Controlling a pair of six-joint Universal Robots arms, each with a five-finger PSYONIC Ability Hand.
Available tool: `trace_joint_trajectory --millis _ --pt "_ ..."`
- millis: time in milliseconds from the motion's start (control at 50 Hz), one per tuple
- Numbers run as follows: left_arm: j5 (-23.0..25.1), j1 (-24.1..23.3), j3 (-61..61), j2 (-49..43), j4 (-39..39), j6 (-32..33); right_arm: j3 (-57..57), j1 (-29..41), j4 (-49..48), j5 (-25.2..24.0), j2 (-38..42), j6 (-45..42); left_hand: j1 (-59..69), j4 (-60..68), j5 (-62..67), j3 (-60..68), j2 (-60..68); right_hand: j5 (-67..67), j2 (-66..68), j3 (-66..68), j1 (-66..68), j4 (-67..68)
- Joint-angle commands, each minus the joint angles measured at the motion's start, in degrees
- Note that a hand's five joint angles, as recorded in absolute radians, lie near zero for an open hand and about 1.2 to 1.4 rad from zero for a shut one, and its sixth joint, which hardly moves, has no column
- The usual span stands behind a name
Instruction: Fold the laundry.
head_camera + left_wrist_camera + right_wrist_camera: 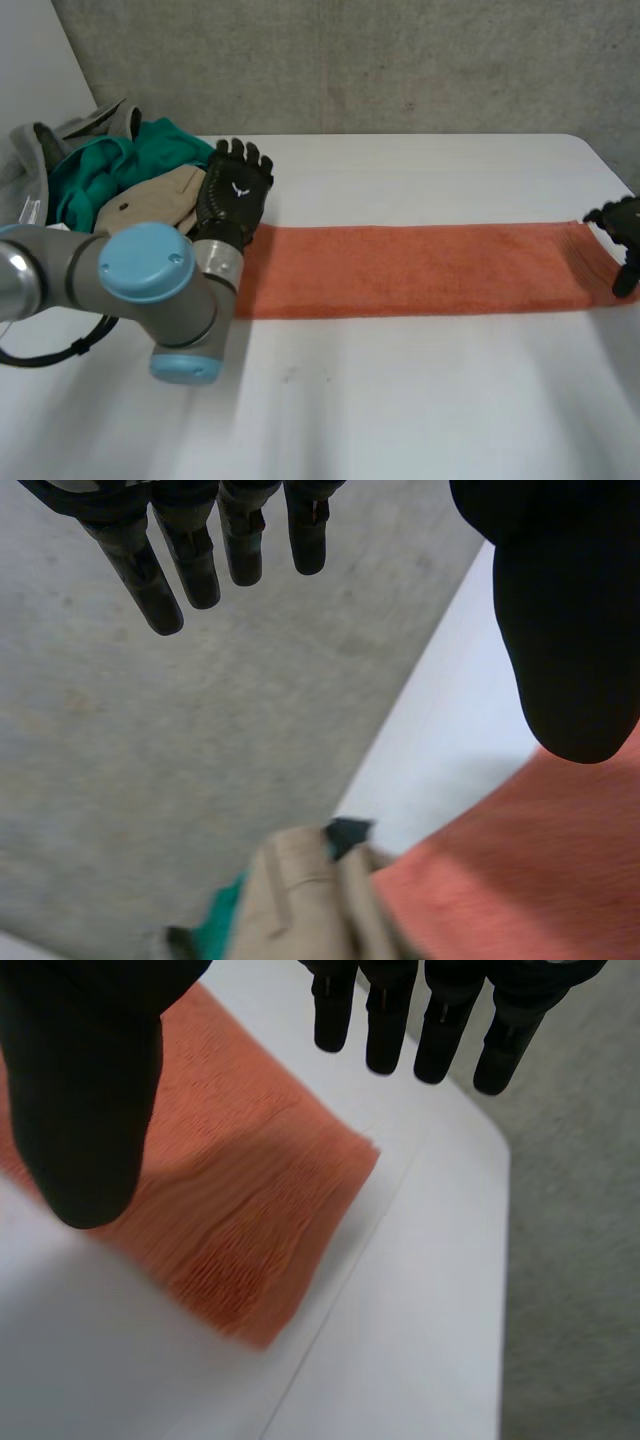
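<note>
An orange towel (420, 270) lies folded into a long flat strip across the table, from the left arm to the right edge. My left hand (233, 196) hovers over its left end, fingers (170, 565) straight and apart from the thumb (570, 630), holding nothing. The towel's left end (510, 870) lies below that thumb. My right hand (622, 228) is at the towel's right end, open, with straight fingers (440, 1020) and thumb (85, 1100) above the cloth's end (250, 1220).
A pile of laundry sits at the back left: a green garment (110, 165), a beige one (150, 205) and a grey one (60, 135). The white table (400, 400) ends near the right hand; grey floor (580, 1210) lies beyond.
</note>
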Motion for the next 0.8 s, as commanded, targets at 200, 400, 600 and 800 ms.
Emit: trace_joint_trajectory --millis 200,400,600,800 --pt "5.83 1.79 -3.61 4.38 -12.38 -12.79 -0.63 -4.21 -5.40 -2.95 9.43 -1.71 -0.17 -0.81 -2.03 -1.43 -1.04 11.10 11.98 11.42 11.56 11.35" --pt "5.65 1.79 -4.05 6.39 -12.38 -12.79 -2.04 -8.41 -11.44 5.99 9.35 -3.46 -0.17 -0.81 -2.03 -1.43 -1.04 64.37 65.25 64.69 64.84 64.63" --pt "6.18 2.58 -6.77 11.49 -12.55 -12.97 -2.74 -10.18 -18.41 11.03 6.01 -16.11 -0.34 -0.98 -2.20 -1.60 -1.21 64.37 65.25 64.69 64.84 64.63" --pt "6.00 4.87 -10.02 14.74 -12.55 -13.05 -1.25 10.63 -24.21 7.17 0.91 -16.04 -0.34 -0.98 -2.20 -1.60 -1.21 64.37 65.25 64.69 64.84 64.63"
